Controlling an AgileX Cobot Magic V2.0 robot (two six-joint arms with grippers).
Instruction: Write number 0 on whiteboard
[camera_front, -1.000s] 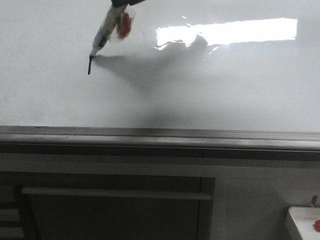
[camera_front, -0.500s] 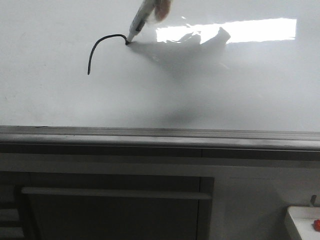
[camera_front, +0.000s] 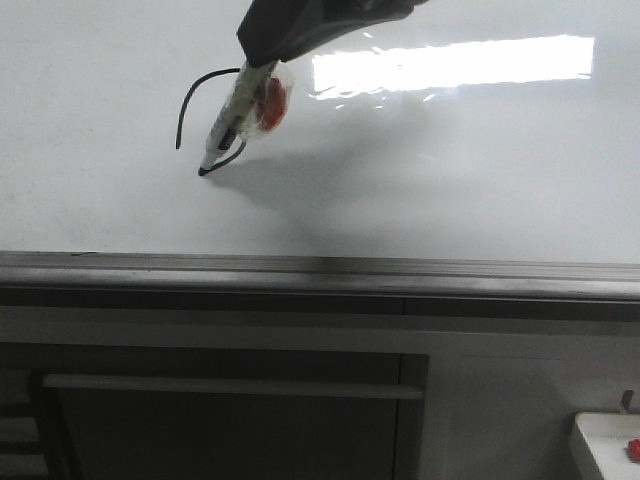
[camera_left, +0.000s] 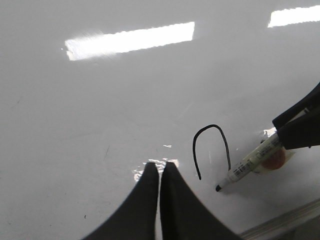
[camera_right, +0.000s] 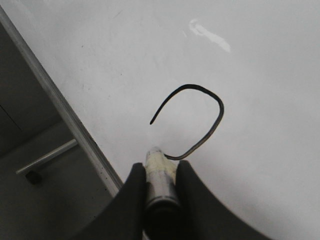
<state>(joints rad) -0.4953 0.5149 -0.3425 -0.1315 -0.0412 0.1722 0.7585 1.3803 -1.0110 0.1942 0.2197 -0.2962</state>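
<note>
The whiteboard (camera_front: 450, 180) fills the upper half of the front view. On it the number 0 (camera_front: 190, 95) stands as an open black curve: a left side, a rounded top and a right side, with a gap at the lower left (camera_right: 220, 107) (camera_left: 212, 127). My right gripper (camera_front: 265, 55) (camera_right: 160, 167) is shut on a white marker (camera_front: 228, 125) (camera_left: 247, 167). The marker's black tip (camera_front: 203, 172) touches the board at the curve's lower end. My left gripper (camera_left: 160, 164) is shut and empty over bare board, beside the curve.
A grey metal ledge (camera_front: 320, 268) (camera_right: 55, 100) runs along the board's bottom edge. Below it is a cabinet front with a bar handle (camera_front: 230, 388). A clear wrap with a red piece (camera_front: 268, 100) clings to the marker. A white object with a red spot (camera_front: 610, 445) sits at the lower right.
The marker tip went up from the short left stroke, over the top, then down and back left, drawing the arch and the right side. The right gripper dropped lower into the front view.
</note>
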